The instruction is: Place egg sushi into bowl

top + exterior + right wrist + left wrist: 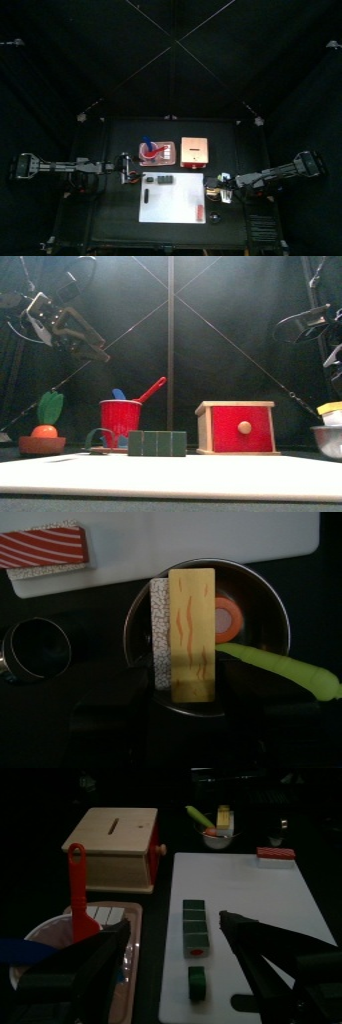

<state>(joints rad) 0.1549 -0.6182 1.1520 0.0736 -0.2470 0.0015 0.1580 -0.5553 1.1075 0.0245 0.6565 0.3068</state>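
The right end effector [187, 697] pinches the egg sushi [190, 632], a pale-yellow block with a white rice side, by its near end. The block hangs directly over the bowl [267, 602], above the bowl's orange carrot piece [227, 617] and green piece [287, 672]. Just beside the bowl lies the white mat [201, 537], with a reddish sushi piece [40, 545] on its edge. The left end effector [174, 958] is spread wide, hovering just off the mat's left edge, facing a row of dark green pieces [195, 928].
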